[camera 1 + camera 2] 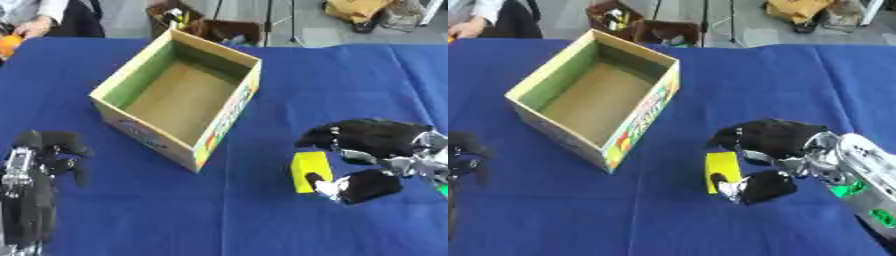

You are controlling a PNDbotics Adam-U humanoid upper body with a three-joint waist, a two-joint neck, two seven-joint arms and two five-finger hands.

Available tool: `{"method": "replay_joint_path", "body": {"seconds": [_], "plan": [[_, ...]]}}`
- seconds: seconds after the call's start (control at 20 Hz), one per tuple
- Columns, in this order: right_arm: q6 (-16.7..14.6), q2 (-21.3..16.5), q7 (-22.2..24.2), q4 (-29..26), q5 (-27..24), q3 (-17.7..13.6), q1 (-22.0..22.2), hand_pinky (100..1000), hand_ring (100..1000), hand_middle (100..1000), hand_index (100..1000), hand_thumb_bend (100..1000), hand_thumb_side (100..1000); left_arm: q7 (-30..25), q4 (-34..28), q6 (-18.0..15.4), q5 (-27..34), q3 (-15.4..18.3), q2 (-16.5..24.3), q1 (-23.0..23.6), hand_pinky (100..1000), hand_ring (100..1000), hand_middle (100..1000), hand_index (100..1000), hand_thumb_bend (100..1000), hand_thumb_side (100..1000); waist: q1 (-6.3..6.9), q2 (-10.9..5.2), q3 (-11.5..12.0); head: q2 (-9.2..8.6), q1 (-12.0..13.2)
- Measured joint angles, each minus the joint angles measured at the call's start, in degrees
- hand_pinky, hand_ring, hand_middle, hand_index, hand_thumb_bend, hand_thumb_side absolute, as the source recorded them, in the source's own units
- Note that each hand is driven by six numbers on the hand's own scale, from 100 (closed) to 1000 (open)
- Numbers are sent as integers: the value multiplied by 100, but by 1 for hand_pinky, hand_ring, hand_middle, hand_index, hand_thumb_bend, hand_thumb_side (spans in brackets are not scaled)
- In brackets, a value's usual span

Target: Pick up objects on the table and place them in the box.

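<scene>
A flat yellow block (308, 169) lies on the blue tablecloth (332, 80), right of the box. My right hand (376, 137) comes in from the right and is wide open round the block, fingers beyond its far edge and thumb (759, 187) against its near right corner. The open cardboard box (229, 115) stands askew at centre left, with nothing showing inside. My left hand (39, 155) rests at the lower left with its fingers bent over to the right and relaxed, holding nothing.
An orange thing (7, 46) sits at the far left edge beside a person's hand. Beyond the table's far edge are a crate of odds and ends (627, 22) and stand legs. Bare cloth lies between the box and my right hand.
</scene>
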Motion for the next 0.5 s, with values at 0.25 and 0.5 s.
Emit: {"method": "replay_joint_path", "body": {"seconds": [0.25, 0.5], "plan": [[-15, 0, 12, 67, 40, 1, 0, 884, 937, 925, 1000, 112, 967, -15, 0, -5, 0, -1, 0, -1, 220, 496, 443, 594, 100, 955, 3, 5, 3, -13, -9], [-64, 0, 48, 161, 98, 22, 4, 889, 943, 932, 1000, 128, 967, -26, 0, -12, 0, -2, 0, -2, 220, 496, 443, 594, 100, 955, 14, 21, 23, -18, -19]]}}
